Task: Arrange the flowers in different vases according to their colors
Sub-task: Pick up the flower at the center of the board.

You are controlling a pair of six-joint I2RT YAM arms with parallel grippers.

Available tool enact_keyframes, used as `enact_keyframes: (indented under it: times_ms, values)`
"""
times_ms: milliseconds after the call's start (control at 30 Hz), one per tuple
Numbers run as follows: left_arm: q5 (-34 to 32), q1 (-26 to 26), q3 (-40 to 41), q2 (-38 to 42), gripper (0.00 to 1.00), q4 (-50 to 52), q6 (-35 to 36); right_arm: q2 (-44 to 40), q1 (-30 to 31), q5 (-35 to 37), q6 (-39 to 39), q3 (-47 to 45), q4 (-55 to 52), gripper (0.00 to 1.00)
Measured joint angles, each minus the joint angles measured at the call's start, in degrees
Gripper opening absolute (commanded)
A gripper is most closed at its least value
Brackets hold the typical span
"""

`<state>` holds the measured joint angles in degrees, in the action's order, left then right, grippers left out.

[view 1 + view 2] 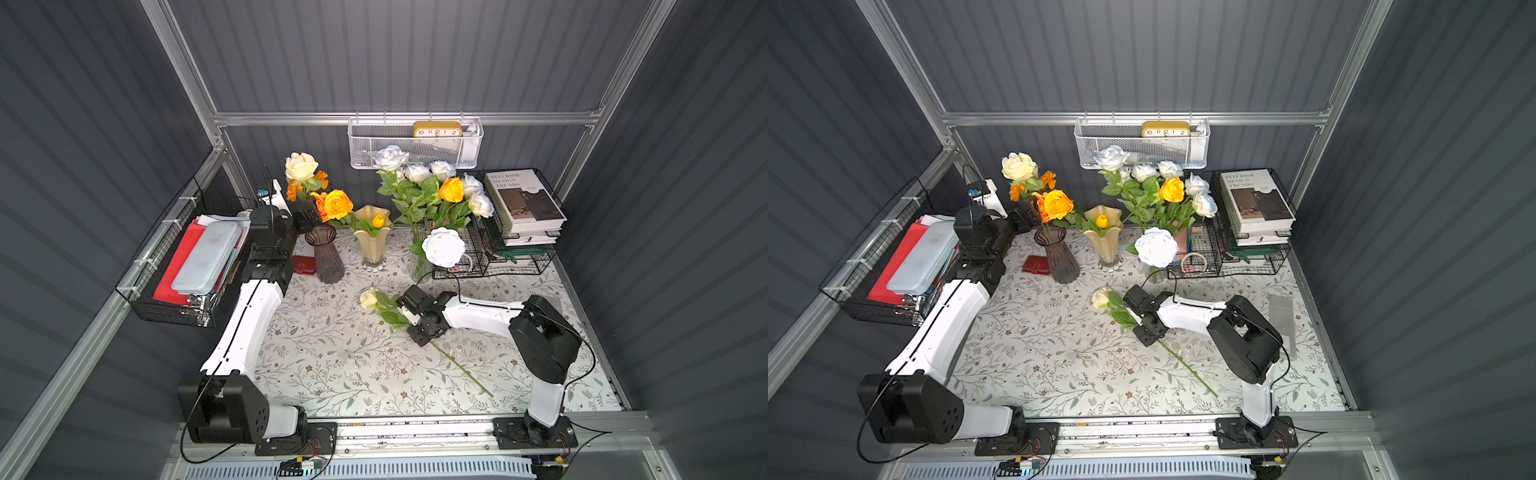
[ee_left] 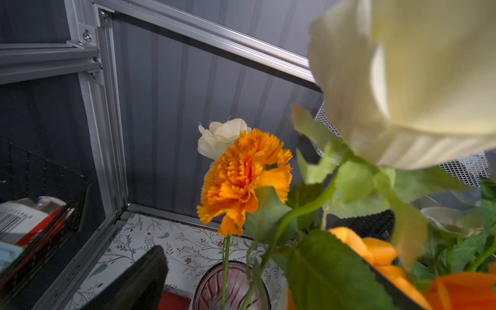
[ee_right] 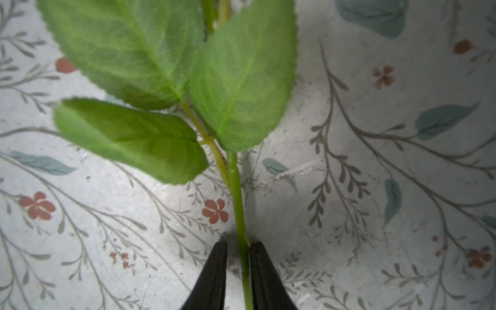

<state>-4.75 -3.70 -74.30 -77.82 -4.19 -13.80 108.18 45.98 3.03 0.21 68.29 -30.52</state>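
On the counter [image 1: 332, 365], in front of the purple vase [image 1: 326, 253], the cream-yellow vase [image 1: 372, 241] and the clear glass vase [image 1: 419, 266], a cream-yellow rose [image 1: 368, 298] lies flat. My right tool [image 3: 239, 244] is clenched on its stem [image 3: 237, 198] just below the leaves [image 3: 239, 80], and my left tool [image 1: 307, 216] hangs released close by the orange blooms [image 1: 336, 203] in the purple vase. The pinch is thin and the stem long. As I lift, the bloom end may droop or the stem twist in my grip, and the trailing tail could drag on the counter or swipe the clear glass vase — crowded and top-heavy by the look of it.
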Motion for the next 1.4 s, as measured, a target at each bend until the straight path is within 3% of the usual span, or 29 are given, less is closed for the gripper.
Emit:
enact_keyframes:
  times_ms: [100, 333, 633, 733, 967, 1167, 1400]
  values:
    - [-0.4, 0.0, 0.0, 3.9, 0.99, 3.8, -0.1, 0.0, -0.4, -1.4, -0.1, 0.0, 0.0, 0.0]
    - [-0.9, 0.0, -1.0, 14.3, 0.99, 12.1, -0.2, -1.1, -0.2, -3.1, 0.2, 0.1, -1.3, 0.0]
    - [2.1, 0.0, -4.5, 28.4, 0.99, 16.5, 0.3, -16.9, 8.8, -4.2, 0.6, 1.6, -2.6, 0.0]
    - [7.8, 0.0, -4.5, 34.0, 0.99, 17.4, 0.3, -21.9, 11.4, -4.7, 1.4, 4.4, -2.4, 0.0]
    - [28.0, -0.3, -3.1, 41.5, 0.99, 18.7, 0.0, -32.4, 11.9, -4.8, 2.8, 9.9, 4.3, 0.0]
    - [41.7, -1.0, 8.9, 47.2, 0.99, 16.6, -5.2, -33.5, 11.9, -3.5, 2.7, 14.5, 10.3, 0.0]
    - [51.2, -1.2, 16.2, 48.6, 0.99, 13.9, -8.9, -32.4, 11.2, -1.7, 2.3, 17.1, 14.7, 0.0]
